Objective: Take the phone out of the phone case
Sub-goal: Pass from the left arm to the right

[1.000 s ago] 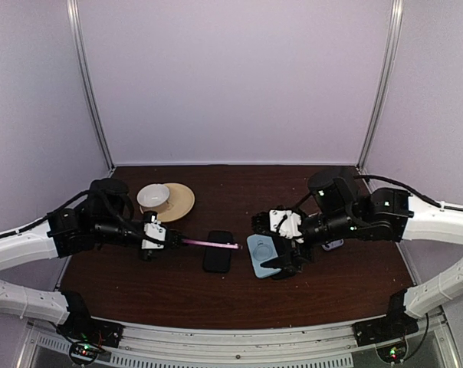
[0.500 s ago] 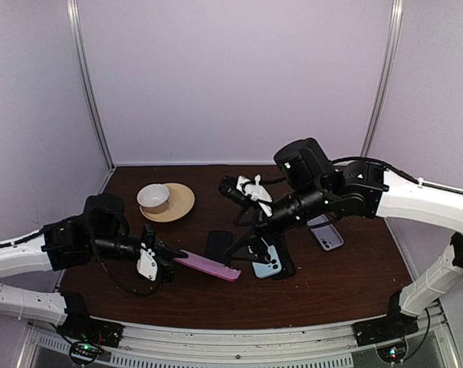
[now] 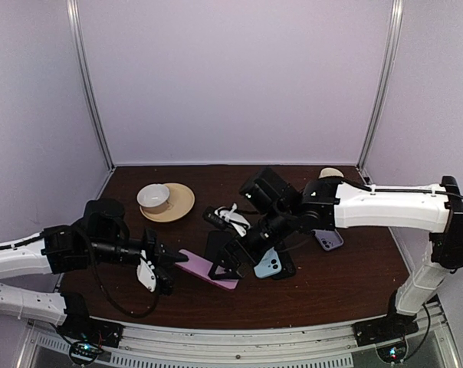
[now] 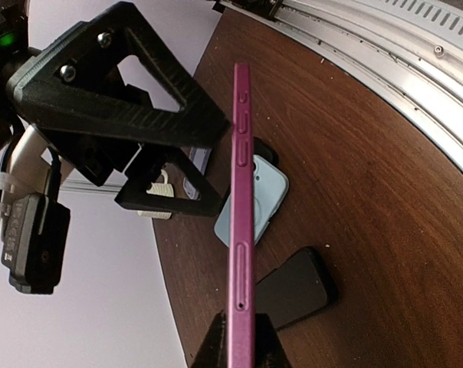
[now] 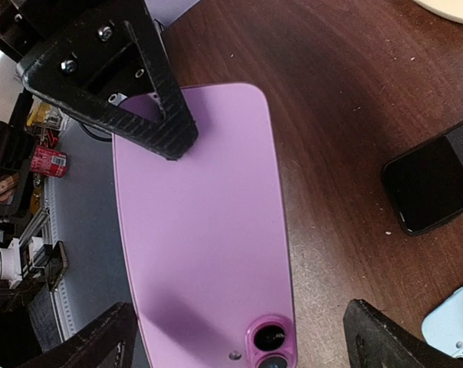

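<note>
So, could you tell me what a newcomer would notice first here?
Probably the pink phone, gripped at front centre by the left pincer. The open right pincer reaches across to its far end, one finger on either side; a blue phone lies right of it.

at least four phones (image 3: 197, 266), one bowl (image 3: 152, 197), one plate (image 3: 182, 202).

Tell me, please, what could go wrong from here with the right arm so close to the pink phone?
The left gripper pinches the pink phone only at one end, so a push from the right gripper may twist it loose. The open jaws could also slide off the smooth sides, or bump the black phone lying close by.
</note>
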{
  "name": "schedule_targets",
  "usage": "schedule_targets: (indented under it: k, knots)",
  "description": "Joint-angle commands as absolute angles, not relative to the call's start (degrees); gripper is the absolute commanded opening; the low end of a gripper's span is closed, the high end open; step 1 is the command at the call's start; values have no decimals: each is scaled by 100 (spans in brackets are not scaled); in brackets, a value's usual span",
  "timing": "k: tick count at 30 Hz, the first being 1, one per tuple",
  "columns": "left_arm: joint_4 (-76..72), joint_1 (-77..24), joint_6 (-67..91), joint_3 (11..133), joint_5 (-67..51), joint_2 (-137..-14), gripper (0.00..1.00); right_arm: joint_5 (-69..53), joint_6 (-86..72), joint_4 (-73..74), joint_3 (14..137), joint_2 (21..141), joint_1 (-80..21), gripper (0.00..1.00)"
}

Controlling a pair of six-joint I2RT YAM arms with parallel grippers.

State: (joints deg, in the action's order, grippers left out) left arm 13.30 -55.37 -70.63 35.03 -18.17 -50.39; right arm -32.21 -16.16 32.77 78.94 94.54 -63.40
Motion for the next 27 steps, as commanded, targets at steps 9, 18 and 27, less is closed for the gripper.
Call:
schedule_targets:
  k: [9,18,27]
  knots:
    - [736,-5601,-7251,3532,-1933,-4947,0,-3898,-1923,2702,8273,10042,-6649,92]
    - [782,-5606,-7302,3495,-1936,-4981,0,-3724,-1844,2886,8402,10109,-6627,49]
    - [813,-5601,-7155,3441,-1714,-5090,60,-2488,-1643,3732,8427,9616,-6090,43]
